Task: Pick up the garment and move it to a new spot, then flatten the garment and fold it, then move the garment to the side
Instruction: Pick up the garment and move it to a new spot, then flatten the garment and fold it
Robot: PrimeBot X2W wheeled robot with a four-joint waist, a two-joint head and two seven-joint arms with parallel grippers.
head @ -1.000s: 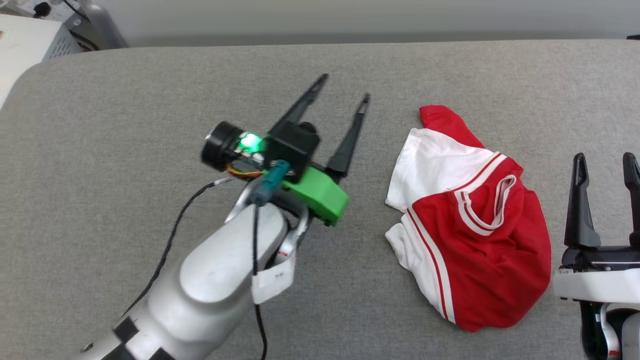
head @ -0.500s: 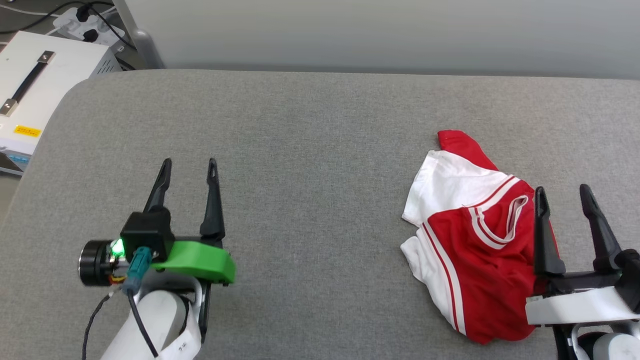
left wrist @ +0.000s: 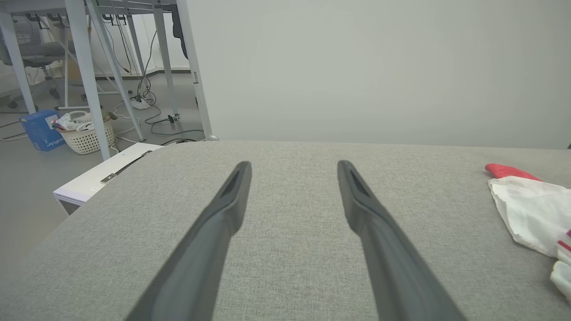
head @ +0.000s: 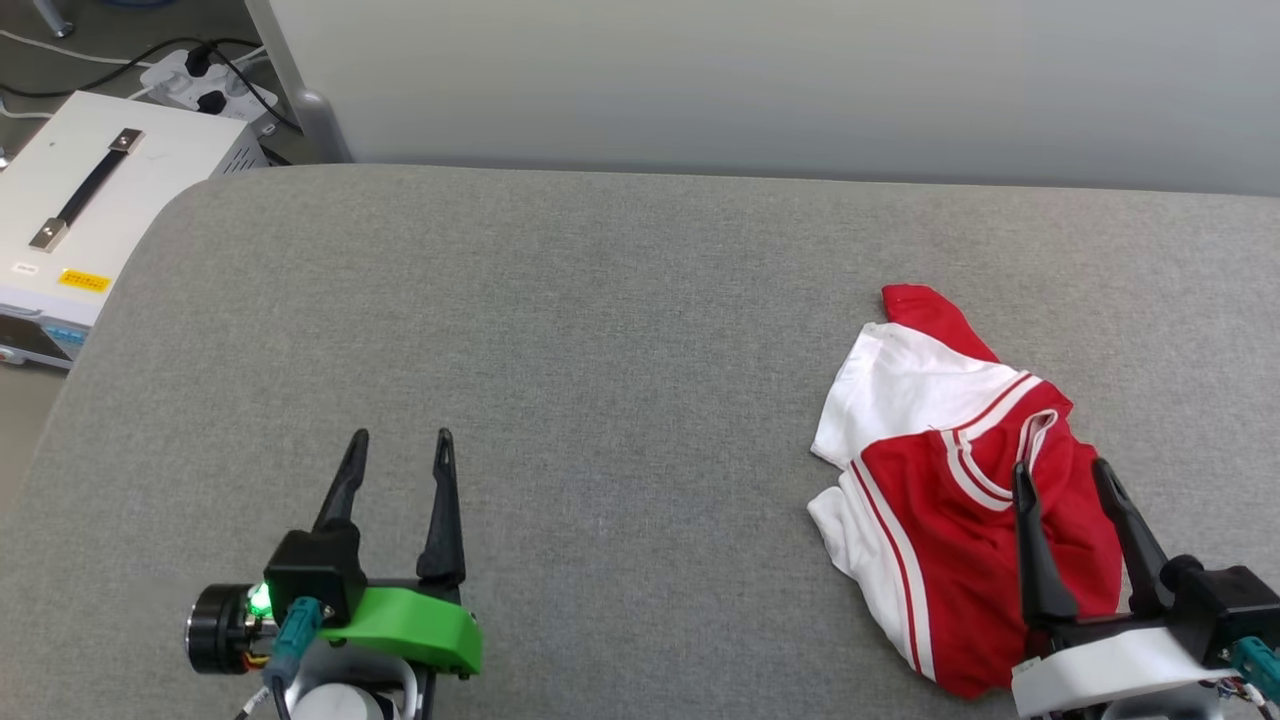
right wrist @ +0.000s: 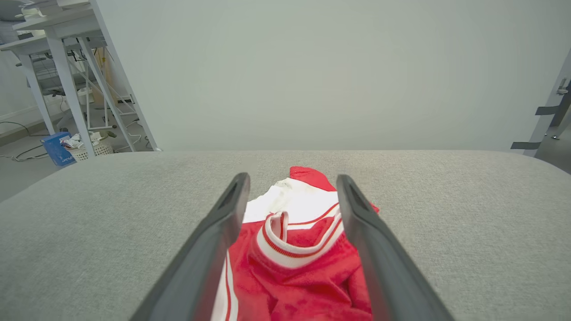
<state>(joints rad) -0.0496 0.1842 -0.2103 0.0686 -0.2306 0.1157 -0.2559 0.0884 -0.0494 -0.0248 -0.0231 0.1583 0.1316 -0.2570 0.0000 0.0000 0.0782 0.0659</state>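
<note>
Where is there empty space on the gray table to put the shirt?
The gray middle of the table, between the left gripper and the shirt, is bare. So is the far strip along the wall. Crowded at the right, where the right gripper hangs over the shirt.

Open left claw (head: 401, 437) at lower left, fingers spread and pointing forward, open right claw (head: 1060, 470) at lower right, fingers spread alike
</note>
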